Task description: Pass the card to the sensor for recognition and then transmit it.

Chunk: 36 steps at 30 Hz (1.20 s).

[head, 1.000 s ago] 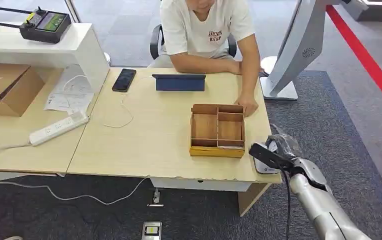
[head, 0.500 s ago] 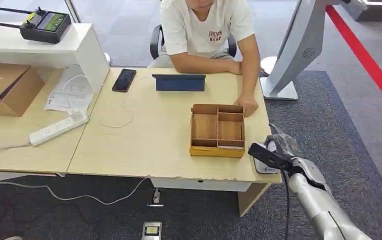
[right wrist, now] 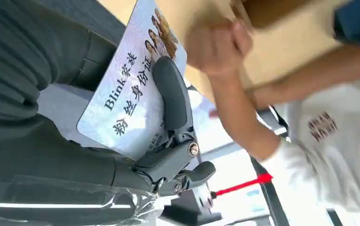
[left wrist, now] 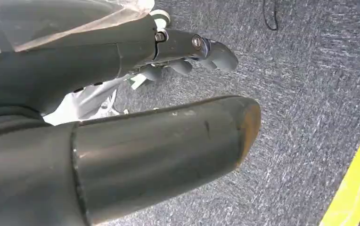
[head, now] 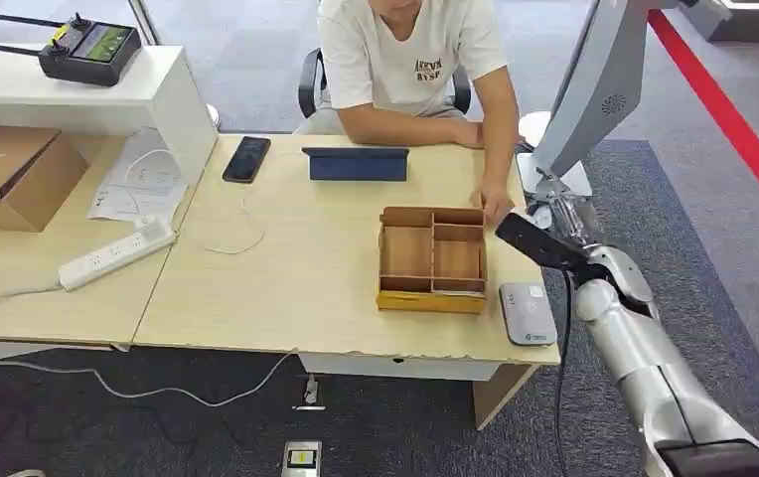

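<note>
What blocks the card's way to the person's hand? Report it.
Nothing visible does. The right robot hand holds the card in the air past the desk's right edge, beside the wooden tray. The person's hand rests at the tray's far corner, with open space between.

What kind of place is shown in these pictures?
Probably an office or reception desk: a person sits on an office chair at a wooden desk with a card reader, on grey carpet.

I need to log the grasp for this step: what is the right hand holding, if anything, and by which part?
The right hand holds the card, a finger pressed across its printed face near one end; the other end sticks out free.
</note>
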Available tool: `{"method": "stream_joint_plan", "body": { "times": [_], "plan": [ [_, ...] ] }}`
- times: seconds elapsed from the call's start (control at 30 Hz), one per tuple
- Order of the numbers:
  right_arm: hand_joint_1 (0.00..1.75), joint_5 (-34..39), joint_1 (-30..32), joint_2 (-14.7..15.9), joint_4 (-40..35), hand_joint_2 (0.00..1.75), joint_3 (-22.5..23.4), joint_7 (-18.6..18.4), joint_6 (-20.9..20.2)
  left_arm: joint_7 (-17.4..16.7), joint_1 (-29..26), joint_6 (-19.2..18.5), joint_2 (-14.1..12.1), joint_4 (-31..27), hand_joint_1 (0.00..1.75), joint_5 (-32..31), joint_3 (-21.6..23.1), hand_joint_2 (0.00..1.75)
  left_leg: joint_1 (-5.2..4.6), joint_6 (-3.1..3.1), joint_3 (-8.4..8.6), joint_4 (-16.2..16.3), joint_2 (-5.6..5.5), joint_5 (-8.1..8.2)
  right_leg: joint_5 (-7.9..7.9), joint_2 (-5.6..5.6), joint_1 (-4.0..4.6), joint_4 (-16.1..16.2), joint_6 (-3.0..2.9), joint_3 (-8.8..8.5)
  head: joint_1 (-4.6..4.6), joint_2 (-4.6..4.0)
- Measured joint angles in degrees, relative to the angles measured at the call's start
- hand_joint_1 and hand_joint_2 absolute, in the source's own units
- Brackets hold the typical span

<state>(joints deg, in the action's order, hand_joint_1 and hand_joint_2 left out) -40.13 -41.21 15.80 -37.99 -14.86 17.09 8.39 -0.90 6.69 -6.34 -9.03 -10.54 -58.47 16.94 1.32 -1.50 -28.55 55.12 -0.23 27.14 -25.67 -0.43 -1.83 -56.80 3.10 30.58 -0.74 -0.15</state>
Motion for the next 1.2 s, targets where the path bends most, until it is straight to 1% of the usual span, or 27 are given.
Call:
{"method": "stream_joint_plan", "body": {
  "times": [0.17,0.37,0.5,0.67,0.83,0.9,0.93,1.13,1.17,1.2],
  "plan": [
    [1.75,-0.17,-5.67,-0.15,-2.34,1.75,-0.11,0.98,0.35,0.29,-0.02,0.20,0.02,0.00,0.00,-0.79,0.00,0.00,0.00,0.00,-0.01,0.00,-0.01,0.00,0.00,0.00,0.00,-0.02,0.00,0.00,0.02,0.00],
    [1.75,-1.00,-11.83,-1.68,-2.23,1.75,-0.63,1.84,1.20,0.61,-0.01,0.20,0.13,0.00,0.00,-1.97,0.00,0.00,0.01,0.00,-0.01,0.00,-0.01,0.00,0.00,0.00,0.01,-0.02,0.00,0.01,0.00,0.00],
    [1.75,-1.84,-13.17,-3.35,-1.14,1.75,-1.07,1.84,1.73,0.88,-0.02,0.20,0.20,0.00,0.00,-2.89,0.02,0.00,0.02,0.00,-0.03,0.00,-0.03,0.00,0.00,0.00,0.02,-0.02,0.00,0.02,0.02,0.00],
    [1.75,-2.84,-15.12,-5.42,2.23,1.75,-1.84,1.84,2.60,1.01,-0.01,0.33,0.22,0.00,0.00,-3.15,0.04,0.00,0.02,0.00,-0.03,0.00,-0.02,0.00,0.00,0.00,0.02,-0.02,0.00,0.01,0.00,0.00],
    [1.75,-2.91,-15.29,-6.23,4.74,1.75,-1.97,1.73,2.71,1.20,-0.07,1.03,0.22,0.00,0.00,-3.89,0.04,0.00,0.02,0.00,-0.12,0.01,-0.05,-0.01,0.00,-0.05,0.02,-0.03,0.00,0.05,0.00,0.00],
    [0.44,-2.91,-15.29,-6.32,5.53,1.75,-1.97,1.53,2.86,1.20,-0.11,1.09,0.22,0.00,0.00,-4.07,0.04,0.00,0.02,-0.01,-0.20,0.02,-0.05,0.00,0.00,-0.05,0.02,-0.04,0.00,0.15,0.02,0.00],
    [0.00,-2.91,-15.28,-6.32,5.85,1.75,-1.97,1.34,3.06,1.20,-0.13,1.18,0.20,0.00,0.00,-4.15,0.04,0.00,0.02,-0.01,-0.22,0.03,-0.05,0.00,0.00,-0.05,0.02,-0.04,0.00,0.18,0.00,0.00],
    [0.00,-3.17,-15.27,-6.16,6.95,1.75,-1.97,0.68,5.42,1.18,-0.19,1.22,0.22,0.00,0.00,-5.16,0.07,0.00,0.02,-0.02,-0.27,0.03,-0.05,0.02,-0.03,-0.04,0.02,-0.04,0.01,0.30,0.00,0.00],
    [0.00,-3.13,-15.28,-6.08,6.99,0.00,-1.97,0.72,5.70,1.16,-0.23,1.20,0.24,0.00,0.00,-5.36,0.07,0.00,0.02,-0.02,-0.26,0.02,-0.05,0.02,-0.03,-0.04,0.02,-0.04,0.01,0.30,0.00,0.00],
    [0.00,-3.08,-15.28,-6.01,7.08,0.00,-1.97,0.79,5.94,1.12,-0.26,1.20,0.24,0.00,0.00,-5.53,0.07,0.00,0.02,-0.02,-0.26,0.02,-0.03,0.02,-0.03,-0.03,0.02,-0.04,0.01,0.29,0.02,0.00]
  ]
}}
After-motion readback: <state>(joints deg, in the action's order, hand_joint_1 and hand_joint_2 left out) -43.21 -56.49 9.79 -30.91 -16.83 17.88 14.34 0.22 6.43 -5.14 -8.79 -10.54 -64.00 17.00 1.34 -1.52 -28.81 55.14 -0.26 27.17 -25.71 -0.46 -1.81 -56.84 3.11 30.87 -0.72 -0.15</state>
